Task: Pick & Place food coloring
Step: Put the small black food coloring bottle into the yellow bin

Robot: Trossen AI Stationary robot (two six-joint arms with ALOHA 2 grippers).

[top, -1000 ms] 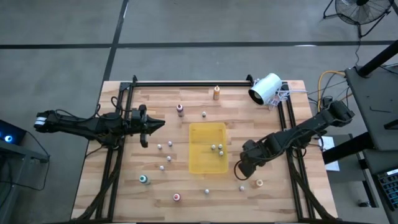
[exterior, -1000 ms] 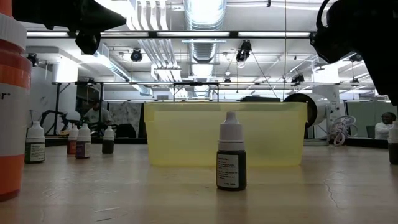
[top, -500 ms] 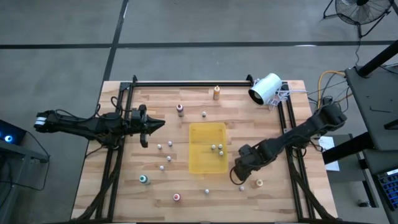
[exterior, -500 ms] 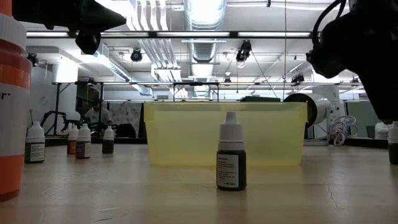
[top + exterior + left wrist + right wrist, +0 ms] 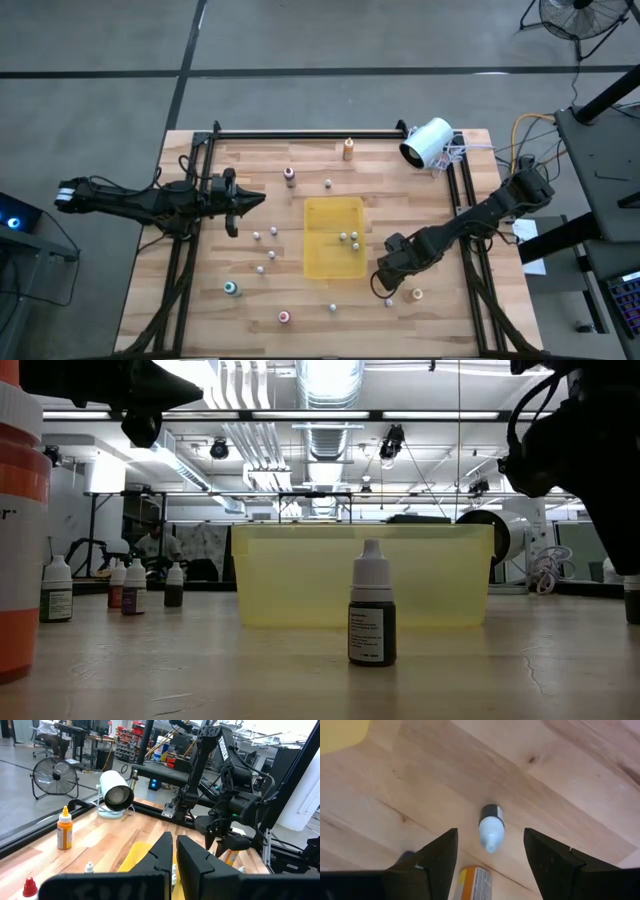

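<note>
My right claw (image 5: 490,865) hangs low over the counter (image 5: 480,180) with its fingers spread wide, and a small white-capped bottle (image 5: 490,827) stands in the gap between them, touching neither. In the high view that claw (image 5: 384,282) sits just off the yellow tray (image 5: 335,237), at the tray's corner nearest the right arm, with the bottle (image 5: 376,293) under it. An orange-topped bottle (image 5: 417,294) stands just beside it, on the side away from the tray (close enough to knock if I swing wide).

I judge this bottle to be very light, stiff plastic, narrow and rather tall for its base, so it should tip at a slight nudge. The cap tapers and looks slick; I would close on the dark body just under the cap, both fingers meeting it together, and squeeze only lightly.

Three bottles already sit inside the tray. The rest of the food coloring is scattered around it: a small cluster on the tray's left-arm side, a teal-topped bottle (image 5: 230,289) and a pink-topped one (image 5: 284,317) towards the front edge of the counter, a maroon-topped bottle (image 5: 289,176) and an orange bottle (image 5: 348,149) beyond the tray's far end. From counter level, one dark bottle (image 5: 372,608) stands directly in front of the tray.

My left claw (image 5: 259,199) waits pinched shut, empty, well off the tray's left side.
</note>
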